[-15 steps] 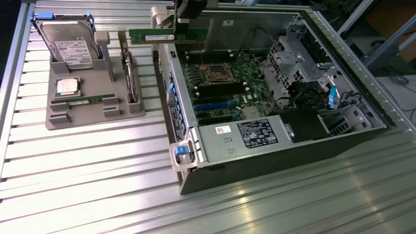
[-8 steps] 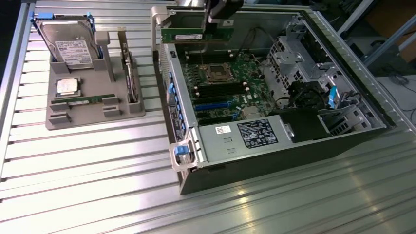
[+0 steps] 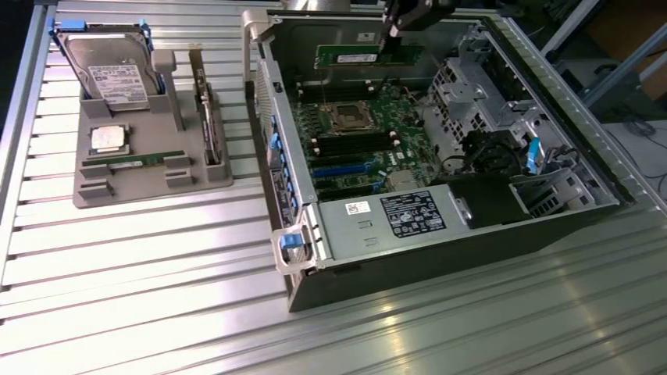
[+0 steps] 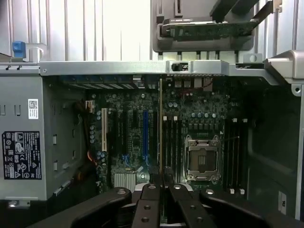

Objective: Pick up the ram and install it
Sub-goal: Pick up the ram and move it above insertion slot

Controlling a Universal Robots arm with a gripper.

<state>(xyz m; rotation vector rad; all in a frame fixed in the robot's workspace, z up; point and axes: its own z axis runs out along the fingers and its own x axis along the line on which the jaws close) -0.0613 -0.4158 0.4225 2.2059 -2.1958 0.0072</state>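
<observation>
Ram (image 3: pixel 360 56) hangs pinched edge-on between the fingers (image 4: pixel 150 199), over the motherboard (image 3: pixel 354 133) inside the open case (image 3: pixel 417 269). It looks light, stiff but fragile, so the long top edge under the fingers seems the right hold, clear of its contacts.

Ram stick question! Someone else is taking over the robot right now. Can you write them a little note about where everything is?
Hand: shut on the thin green circuit-board ram stick.
Where: the stick hangs over the green motherboard inside the open grey metal computer case.
A second green ram stick lies in the grey plastic parts tray, on the exterior view's left.
Done: ram picked up and carried over the case.
Left: it is not yet in a slot.
</observation>
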